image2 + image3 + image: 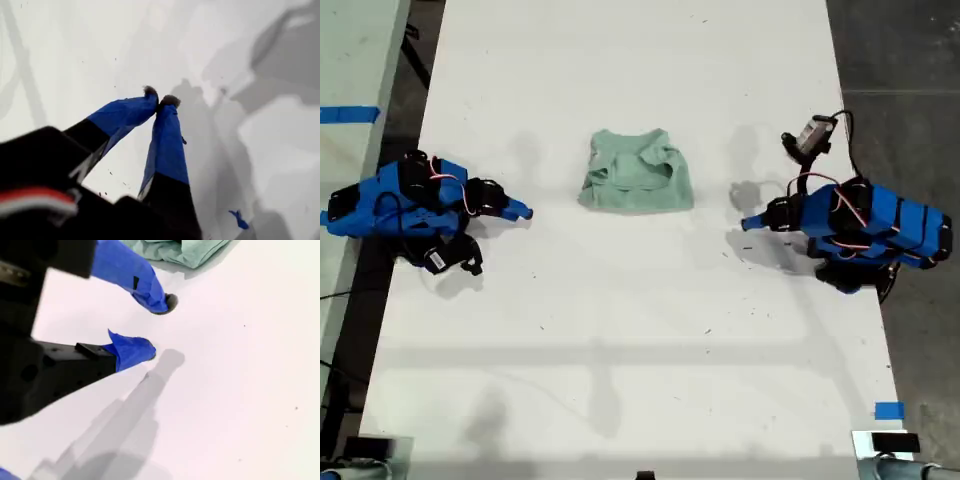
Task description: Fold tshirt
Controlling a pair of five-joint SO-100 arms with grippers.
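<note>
Both arms lie low on the white surface [620, 330], one at each side of the exterior view, jaws pointing inward. My first gripper [161, 100] is clenched, tips touching, grasping nothing. My second gripper [159, 327] is released, jaws apart and empty. Only the second wrist view shows the tshirt [638, 173] near its jaws; it lies bunched, upper centre of the exterior view.

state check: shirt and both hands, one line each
tshirt: folded into a compact bundle, flat on the table, no hand touching it
my first hand: shut, empty, over bare table
my second hand: open, empty, beside the tshirt, apart from it
</note>
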